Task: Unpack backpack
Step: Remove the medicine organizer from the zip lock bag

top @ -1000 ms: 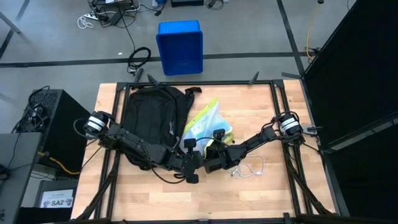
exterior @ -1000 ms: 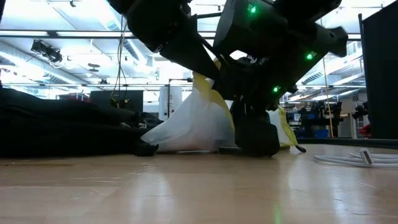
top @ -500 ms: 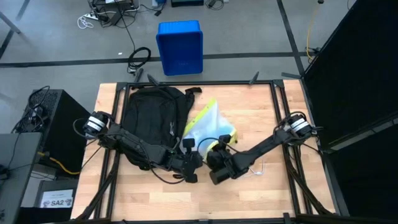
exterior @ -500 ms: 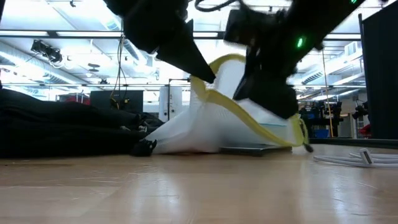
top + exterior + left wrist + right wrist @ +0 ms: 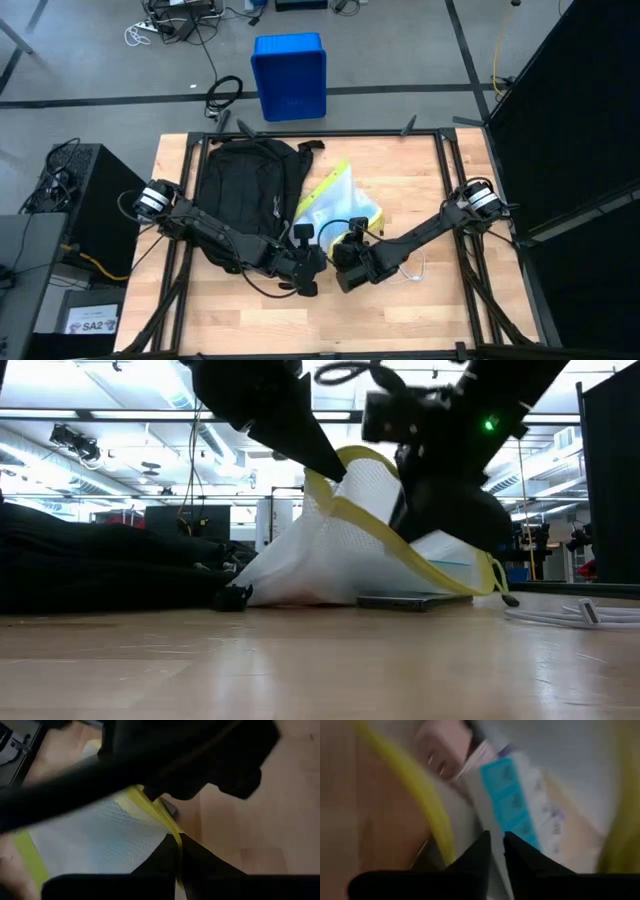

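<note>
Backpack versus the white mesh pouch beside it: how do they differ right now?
The backpack is black, larger and lies flat, with no gripper on it. The mesh pouch is white with yellow edging, smaller, and lifted at one edge, where the left gripper pinches its yellow trim and the right gripper reaches in. Both rest on the wooden table.

White mesh pouch with yellow trim (image 5: 335, 203) lying mid-table on the pale wooden tabletop (image 5: 420, 175), a flat dark slab (image 5: 412, 601) showing under its edge in the low view. Thin white cable (image 5: 412, 272) coiled near it. Beyond the table, blue plastic bin (image 5: 289, 75) standing on grey floor.
</note>
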